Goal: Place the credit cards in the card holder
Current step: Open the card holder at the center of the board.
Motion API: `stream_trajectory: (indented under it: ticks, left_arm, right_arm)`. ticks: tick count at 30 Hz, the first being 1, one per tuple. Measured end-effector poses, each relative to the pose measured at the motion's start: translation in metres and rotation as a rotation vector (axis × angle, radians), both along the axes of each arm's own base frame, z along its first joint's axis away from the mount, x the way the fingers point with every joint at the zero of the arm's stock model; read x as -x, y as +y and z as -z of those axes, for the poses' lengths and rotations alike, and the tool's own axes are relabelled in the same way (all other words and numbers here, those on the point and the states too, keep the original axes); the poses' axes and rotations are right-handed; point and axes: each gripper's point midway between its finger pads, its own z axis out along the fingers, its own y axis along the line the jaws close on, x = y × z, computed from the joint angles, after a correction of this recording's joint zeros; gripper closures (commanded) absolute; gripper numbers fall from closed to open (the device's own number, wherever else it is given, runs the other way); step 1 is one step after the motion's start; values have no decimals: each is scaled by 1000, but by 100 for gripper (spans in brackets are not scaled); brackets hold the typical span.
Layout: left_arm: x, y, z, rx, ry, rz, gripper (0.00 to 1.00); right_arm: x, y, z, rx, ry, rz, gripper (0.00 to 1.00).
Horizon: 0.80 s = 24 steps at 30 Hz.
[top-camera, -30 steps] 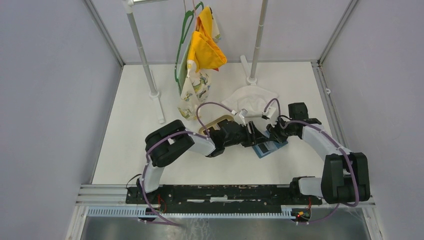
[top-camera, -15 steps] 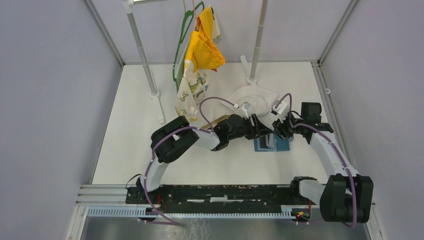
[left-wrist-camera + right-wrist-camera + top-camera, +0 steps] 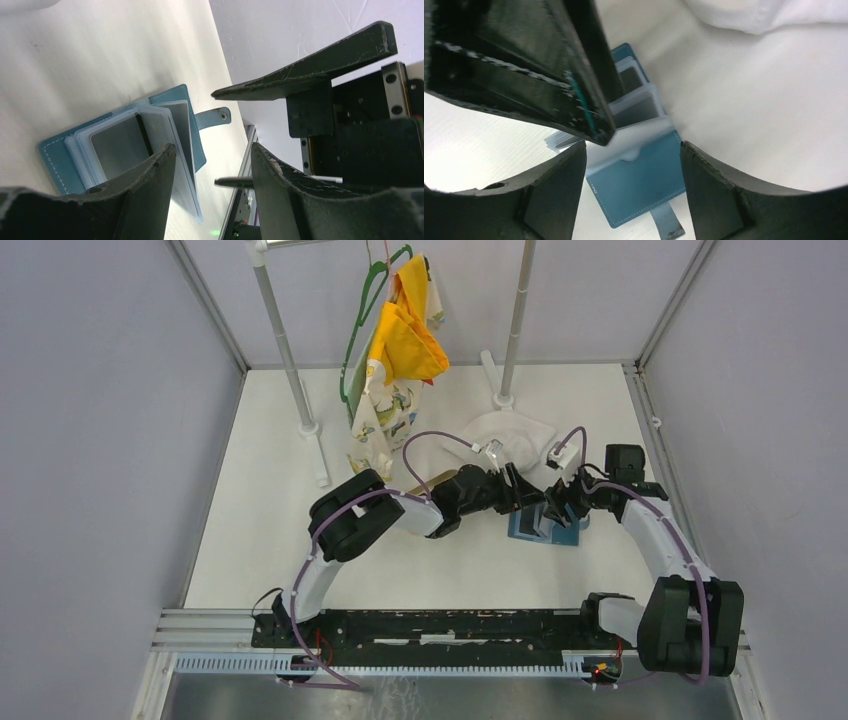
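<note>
Overhead, the blue card holder lies open on the white surface, right of centre and near a white cloth. The left fingers and right fingers hang close together over it. From the left wrist, the fingers stand well apart and grip nothing. A dark credit card seems to sit in a clear sleeve. From the right wrist, the fingers are spread wide and empty above the holder.
</note>
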Motion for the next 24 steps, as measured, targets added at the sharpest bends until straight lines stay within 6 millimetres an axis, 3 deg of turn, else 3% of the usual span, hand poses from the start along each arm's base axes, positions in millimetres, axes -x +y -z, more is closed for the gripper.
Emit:
stream_trajectory:
  ticks: [5,13,17,24]
  left_arm:
    - [2,3,2,14,-1,0,46]
    - [7,9,15,-7,17,0,53]
    - [10,7,15,-8,16,5,61]
    - [20,2,15,-4,13,24,74]
  right_arm:
    - [-9,-15,-14,-31,-43,89,35]
    - [-18,-31,-22,-29,-80,173,72]
    - [-20,-34,-8,-26,-26,200,81]
    - [-13,-27,24,-41,116,199,84]
